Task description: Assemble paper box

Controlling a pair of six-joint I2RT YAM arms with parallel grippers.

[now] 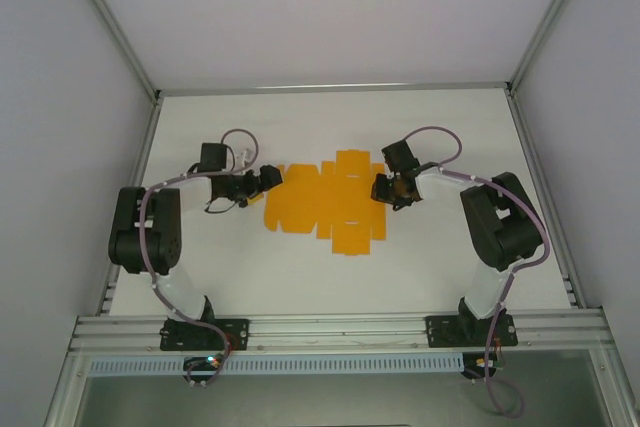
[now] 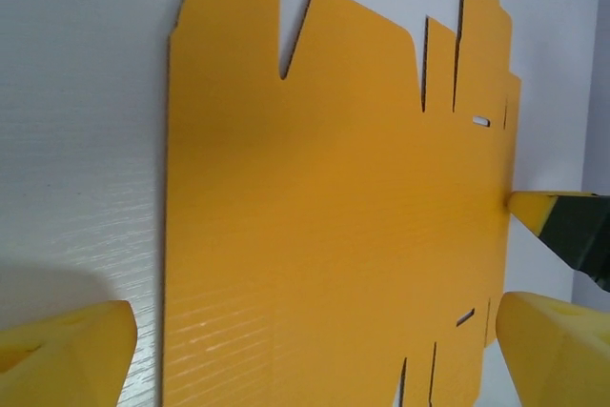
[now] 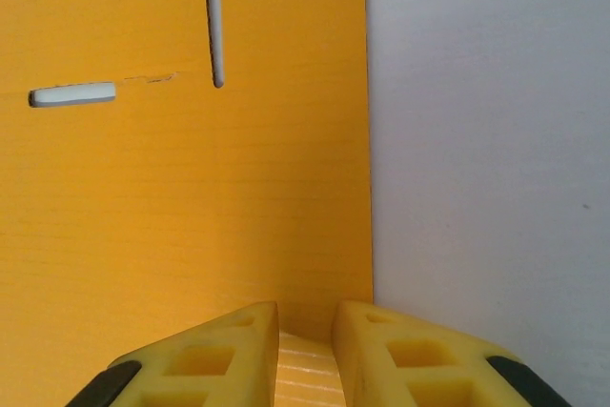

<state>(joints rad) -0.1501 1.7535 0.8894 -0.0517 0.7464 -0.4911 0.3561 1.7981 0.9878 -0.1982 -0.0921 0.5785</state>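
Paper box (image 1: 325,209) lies flat on desk (image 1: 450,137), unfolded.
Right end effector (image 3: 305,355) pinches its right edge; left end effector (image 1: 270,183) spread at the opposite edge. Advise holding that side down while folding.

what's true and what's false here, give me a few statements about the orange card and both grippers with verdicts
1. The paper box lies on the table between the left gripper and the right gripper. True.
2. The paper box is already folded into a closed box. False: it is a flat die-cut sheet with flaps and slots.
3. The left gripper's jaws stand wide open at the sheet's left edge. True.
4. The right gripper's fingers are spread as wide as the left gripper's. False: they stand close together with only a narrow gap, at the sheet's right edge.
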